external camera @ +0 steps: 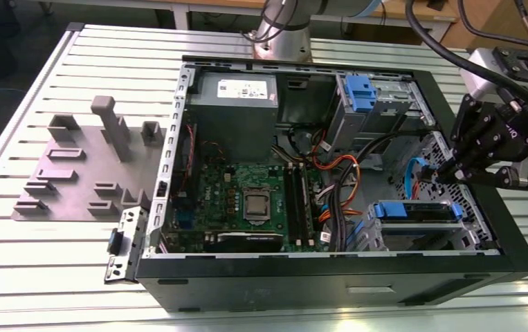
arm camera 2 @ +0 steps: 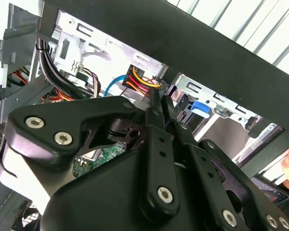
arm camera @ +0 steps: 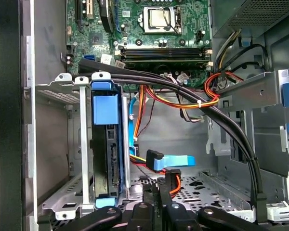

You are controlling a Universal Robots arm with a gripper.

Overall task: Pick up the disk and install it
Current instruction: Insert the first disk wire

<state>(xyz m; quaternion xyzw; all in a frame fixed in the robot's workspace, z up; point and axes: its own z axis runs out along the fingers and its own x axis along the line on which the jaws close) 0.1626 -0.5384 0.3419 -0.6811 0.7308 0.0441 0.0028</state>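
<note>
The disk (external camera: 418, 211), silver-grey in a blue carrier bracket, sits inside the metal drive cage at the near corner of the open computer case, on the exterior view's right. In the first wrist view the disk (arm camera: 106, 149) stands on edge in that cage, its blue tab at the cage mouth. My gripper (external camera: 448, 173) hangs just above and behind the cage, over the case's floor. Its black fingers (arm camera 2: 156, 108) are closed on a black cable plug (arm camera: 156, 160).
Black, orange and blue cables (arm camera: 183, 98) cross the space between the cage and the motherboard (external camera: 245, 200). A second blue-tabbed drive bay (external camera: 360, 93) and a grey power supply (external camera: 236, 111) sit at the far side. A grey fixture plate (external camera: 84, 169) lies on the exterior view's left.
</note>
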